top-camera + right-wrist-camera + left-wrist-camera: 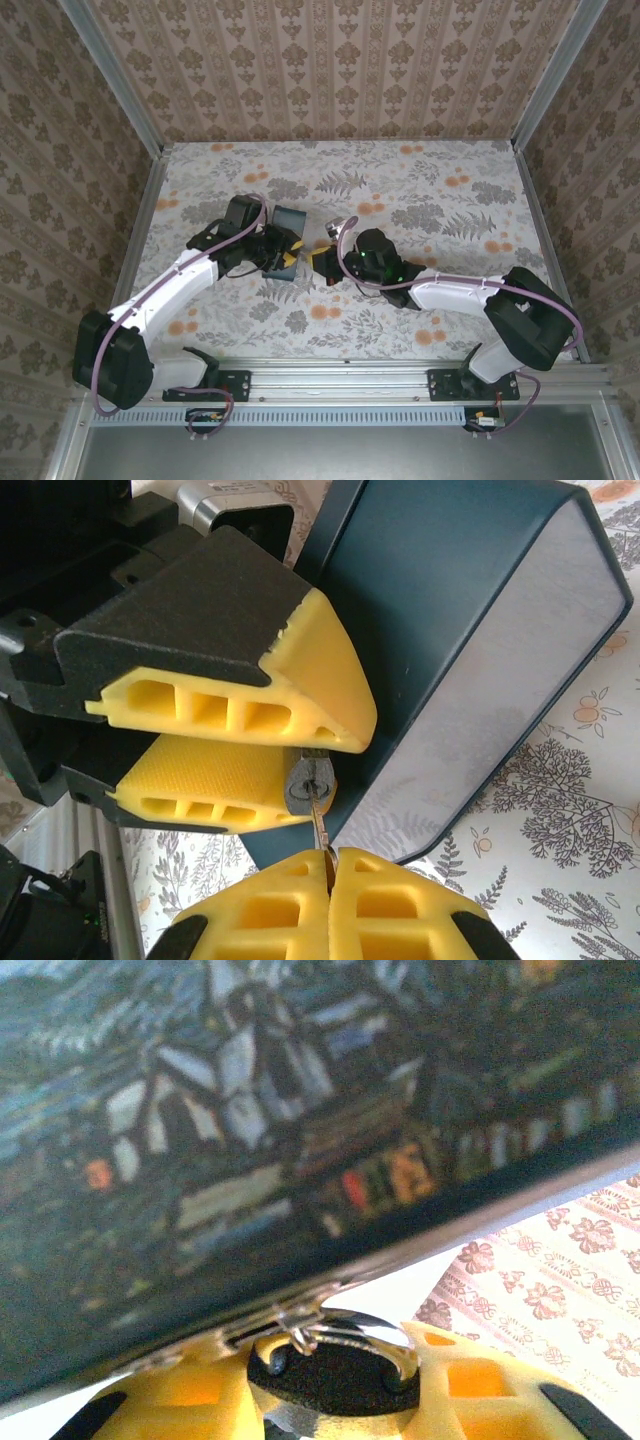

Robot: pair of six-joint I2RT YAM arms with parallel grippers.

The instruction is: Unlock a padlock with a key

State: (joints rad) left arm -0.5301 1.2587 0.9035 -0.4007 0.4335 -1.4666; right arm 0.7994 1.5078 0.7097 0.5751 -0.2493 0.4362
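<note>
Yellow right fingers (270, 915), pressed together on key (319, 830), hold blade pointing 12 o'clock, tip at padlock (306, 780) keyway; left fingers (250, 715) clamp padlock body, keyway facing key for straight entry; painted box (450, 610) at 2 o'clock.

The box (470, 610) is dark blue with a pale grey end and a painting in blues, whites and orange. Beside it, the left hand (335, 765) and right hand (330, 868) are yellow on black, and the padlock (306, 780) is grey. Under the box, the surface (560, 810) shows grey ferns and orange blossoms.
</note>
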